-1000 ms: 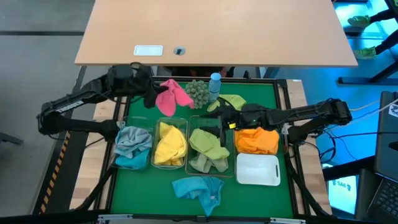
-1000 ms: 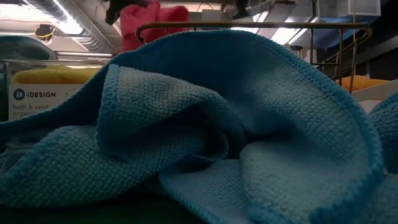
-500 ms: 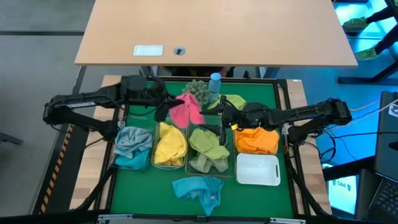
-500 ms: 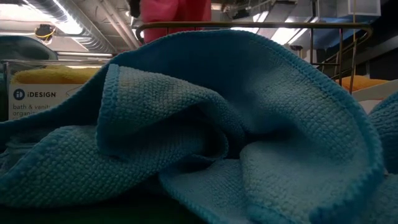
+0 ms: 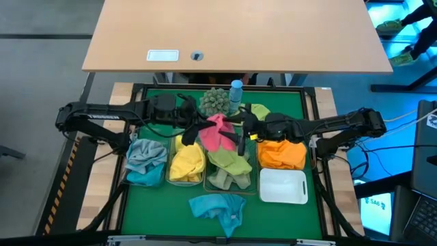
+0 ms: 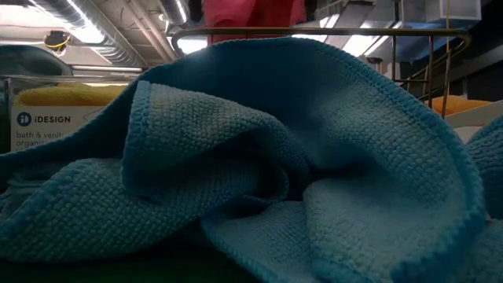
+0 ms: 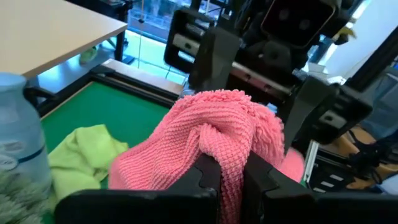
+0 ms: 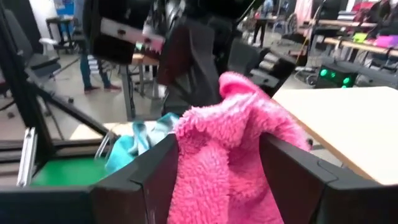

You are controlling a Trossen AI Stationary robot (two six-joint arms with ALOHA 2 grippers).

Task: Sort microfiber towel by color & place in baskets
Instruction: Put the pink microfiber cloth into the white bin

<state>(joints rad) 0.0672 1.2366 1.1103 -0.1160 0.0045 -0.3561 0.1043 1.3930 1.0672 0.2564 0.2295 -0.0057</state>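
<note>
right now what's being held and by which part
The left gripper pinches a fold of the pink towel; the right gripper stands open around it.

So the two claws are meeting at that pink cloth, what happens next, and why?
Probably the right gripper closes on the pink towel. Its fingers stand open around the towel, which the left gripper holds pinched, so this looks like a handover.

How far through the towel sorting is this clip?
Mid-job. Done: blue, yellow, green and orange towels sit in their baskets. In hand: the left gripper is shut on the pink towel, which hangs between the open fingers of the right gripper. Left: the white bin is empty; a blue towel and a light green towel lie loose.
</note>
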